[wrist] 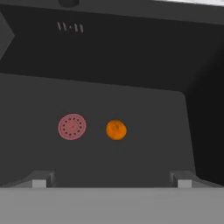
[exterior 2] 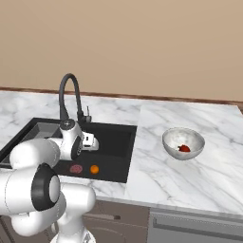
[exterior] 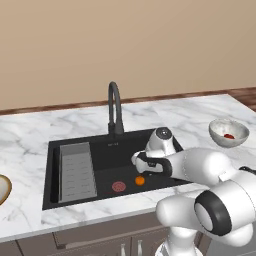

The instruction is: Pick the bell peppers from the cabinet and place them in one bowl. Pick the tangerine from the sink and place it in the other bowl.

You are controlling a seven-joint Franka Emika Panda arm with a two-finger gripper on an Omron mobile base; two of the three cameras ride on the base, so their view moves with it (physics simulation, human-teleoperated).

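Note:
The tangerine [wrist: 116, 130] lies on the floor of the black sink [exterior: 100, 150], just right of the pinkish-red drain [wrist: 72, 126]. My gripper [wrist: 111, 181] hovers above it, open, fingertips wide apart with nothing between them. From the left base view the tangerine [exterior: 140, 180] sits right under my hand [exterior: 145, 162]. The white-grey speckled bowl [exterior: 220, 127] stands on the counter to the right with a red bell pepper [exterior: 229, 136] inside; how many peppers lie there I cannot tell. At the left edge shows part of the tan bowl [exterior: 2, 189]. The cabinet is in view below the counter.
A black gooseneck tap [exterior: 115, 107] rises behind the sink. A grey ribbed tray [exterior: 76, 172] fills the basin's left part. White marble counter [exterior 2: 190, 180] surrounds the sink, with a beige wall behind and drawer fronts below the front edge.

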